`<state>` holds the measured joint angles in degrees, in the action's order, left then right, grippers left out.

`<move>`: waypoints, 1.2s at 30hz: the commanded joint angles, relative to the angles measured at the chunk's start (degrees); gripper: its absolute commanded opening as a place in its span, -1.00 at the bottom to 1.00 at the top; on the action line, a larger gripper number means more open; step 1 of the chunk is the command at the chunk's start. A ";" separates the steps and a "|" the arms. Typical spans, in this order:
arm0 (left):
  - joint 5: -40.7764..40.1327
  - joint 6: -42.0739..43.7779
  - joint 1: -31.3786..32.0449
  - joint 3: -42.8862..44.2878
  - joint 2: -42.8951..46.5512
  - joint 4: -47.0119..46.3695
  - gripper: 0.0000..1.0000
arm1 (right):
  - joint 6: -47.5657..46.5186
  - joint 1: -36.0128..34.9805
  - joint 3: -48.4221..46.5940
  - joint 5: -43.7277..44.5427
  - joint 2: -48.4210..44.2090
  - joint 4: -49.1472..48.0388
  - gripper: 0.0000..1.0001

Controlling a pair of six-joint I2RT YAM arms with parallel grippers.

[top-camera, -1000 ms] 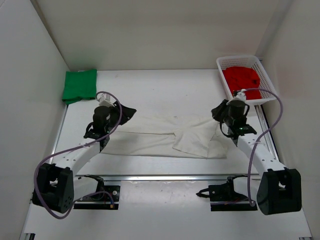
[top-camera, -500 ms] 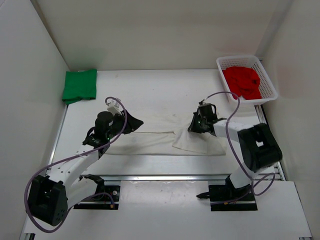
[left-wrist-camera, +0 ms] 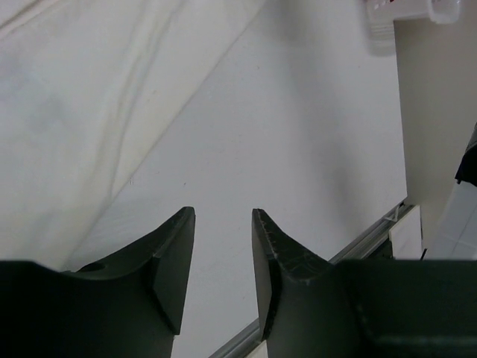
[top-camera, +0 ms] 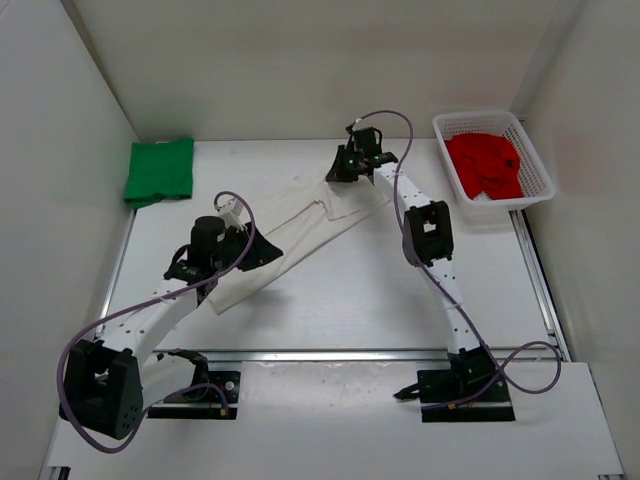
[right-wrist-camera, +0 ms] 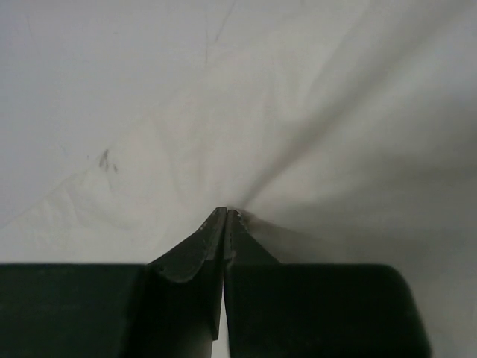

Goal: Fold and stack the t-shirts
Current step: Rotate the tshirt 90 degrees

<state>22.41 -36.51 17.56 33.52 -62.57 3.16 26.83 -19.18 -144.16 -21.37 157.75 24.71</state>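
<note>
The big change is on the right side. A second ago the off-white t-shirt (top-camera: 290, 240) lay spread flat across the middle of the tabletop (top-camera: 400, 300), with the right claw (top-camera: 343, 172) at its right-hand end. That arm has since swung far out toward the back wall and drawn the cloth with it. The shirt now runs as a narrow diagonal band from the near left up to the far centre. In the right wrist view the claw (right-wrist-camera: 226, 212) is clenched tight on a pinch of the fabric (right-wrist-camera: 186, 112), and creases fan out from the grip.

The left claw (top-camera: 265, 250) has shifted only a little and sits at the lower left part of the shirt. In its own wrist view the jaws (left-wrist-camera: 222, 216) stand apart with nothing between them — bare tabletop below, the cloth (left-wrist-camera: 89, 112) off to one side. It is released, so it is not pinning that end.

As I read it, the shirt is being dragged round to a slant, still mostly flat, rather than neatly folded, and it will likely need laying out again. The green t-shirt (top-camera: 160, 172) lies folded at the far left corner — the stack's likely base. The red t-shirt (top-camera: 485, 165) waits crumpled in the white mesh basket (top-camera: 480, 118).
</note>
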 commanded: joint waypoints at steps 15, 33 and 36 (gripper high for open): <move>1.99 6.81 -9.10 0.76 10.09 10.99 -0.83 | -5.50 -15.43 51.56 10.46 -54.70 -3.74 -0.85; 2.81 5.31 -8.68 1.11 8.34 8.36 -0.86 | 27.65 -29.16 87.57 16.45 -48.87 -48.97 -0.19; 2.81 4.52 -8.42 1.28 7.73 7.30 -0.84 | 30.64 -29.86 85.54 17.41 -44.48 -48.88 -0.18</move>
<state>24.84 -31.44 8.86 34.89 -55.51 12.47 52.53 -48.64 -56.27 -7.40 110.32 -19.25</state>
